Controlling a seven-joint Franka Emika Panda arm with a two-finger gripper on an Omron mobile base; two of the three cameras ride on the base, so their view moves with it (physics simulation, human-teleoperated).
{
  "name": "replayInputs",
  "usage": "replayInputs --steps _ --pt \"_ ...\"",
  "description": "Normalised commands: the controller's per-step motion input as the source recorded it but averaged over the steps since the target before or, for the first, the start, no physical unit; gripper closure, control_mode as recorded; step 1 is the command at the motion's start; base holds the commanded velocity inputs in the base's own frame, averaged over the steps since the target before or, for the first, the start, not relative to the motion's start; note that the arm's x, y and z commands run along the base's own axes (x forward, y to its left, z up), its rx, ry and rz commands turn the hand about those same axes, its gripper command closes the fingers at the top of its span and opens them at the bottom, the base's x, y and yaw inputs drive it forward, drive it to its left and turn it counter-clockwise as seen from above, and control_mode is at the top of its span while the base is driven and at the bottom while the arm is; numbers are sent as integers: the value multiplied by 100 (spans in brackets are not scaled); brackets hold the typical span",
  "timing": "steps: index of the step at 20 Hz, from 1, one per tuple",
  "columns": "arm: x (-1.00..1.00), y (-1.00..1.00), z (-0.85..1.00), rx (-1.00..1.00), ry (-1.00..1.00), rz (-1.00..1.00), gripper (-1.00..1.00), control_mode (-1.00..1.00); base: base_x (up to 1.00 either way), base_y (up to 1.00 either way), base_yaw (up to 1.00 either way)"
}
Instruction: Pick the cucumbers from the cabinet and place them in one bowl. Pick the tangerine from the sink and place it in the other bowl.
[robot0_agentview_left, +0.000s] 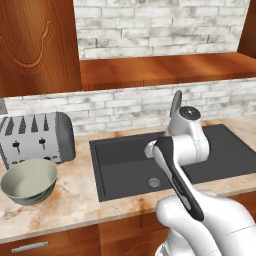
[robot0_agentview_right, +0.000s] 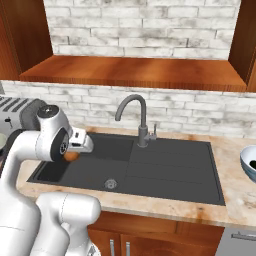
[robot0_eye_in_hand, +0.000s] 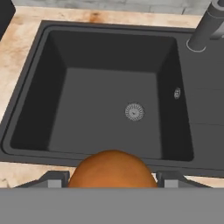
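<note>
Hand view: tangerine (robot0_eye_in_hand: 112, 169) held between fingers (robot0_eye_in_hand: 54, 179).

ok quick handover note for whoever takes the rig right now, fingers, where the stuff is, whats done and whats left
Gripper: shut on the tangerine, lifted above the sink basin, fingers on either side of it.
Grey-green bowl: on the counter left of the sink, beside the toaster, looks empty.
Pale blue bowl: on the counter right of the sink, something dark inside; cannot tell what.
Cabinet shelf: no cucumbers visible on it.
Done: tangerine picked up out of the sink.
Left: carry it to the grey-green bowl and release; check the cucumbers.
</note>
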Motion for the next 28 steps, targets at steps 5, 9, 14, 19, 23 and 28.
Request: replayInputs --steps 5,9,14,19,23,28 --pt "-3 0 0 0 -1 0 100 100 -27 53 -2" --pt "0 0 0 0 0 0 100 100 8 100 -15" --pt "0 0 0 0 0 0 100 100 10 100 -18" --pt "0 0 0 0 0 0 100 100 69 68 -15" --pt "6 8 0 0 0 -1 100 -100 54 23 -1" --pt "8 10 0 0 0 0 100 -100 0 0 0"
